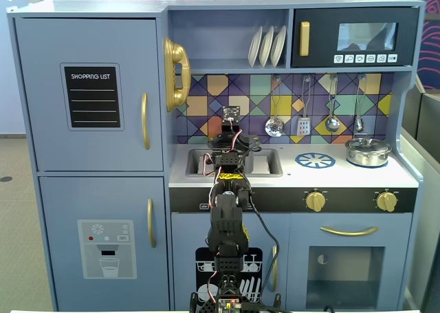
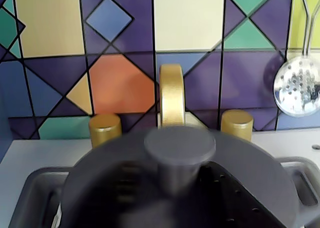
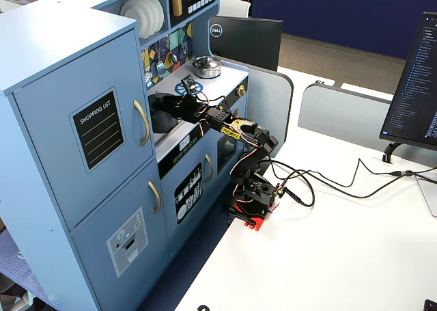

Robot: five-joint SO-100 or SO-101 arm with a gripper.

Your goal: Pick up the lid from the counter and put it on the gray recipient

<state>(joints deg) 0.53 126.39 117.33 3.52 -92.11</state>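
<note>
My claw [image 1: 232, 142] reaches over the sink [image 1: 265, 163] of the toy kitchen, and in the wrist view the lid [image 2: 125, 178] fills the lower half of the picture, its round knob [image 2: 180, 147] dead centre and close to the lens. The lid is tilted, its far edge higher, and it hangs over the sink [image 2: 30, 193] rather than lying on the counter [image 2: 35, 155]. I seem to hold it, but my fingers are not seen clearly, so I cannot tell how my claw is set. To the right, over the lid, a dark finger of my claw with a row of holes shows.

Behind the lid stands the gold tap [image 2: 171, 95] with a gold knob on either side, against the coloured tile wall. A slotted ladle [image 2: 297, 85] hangs at the right.

In a fixed view from the front, my arm [image 1: 227, 220] rises from the kitchen's foot to the sink and hides most of what is in it. The blue burner mark [image 1: 315, 161] lies right of the sink, and the shiny silver pot [image 1: 368, 151] with its own lid stands further right.

In a fixed view from the side, a dark shape [image 3: 162, 116] sits at the sink in front of my claw [image 3: 179, 106].
</note>
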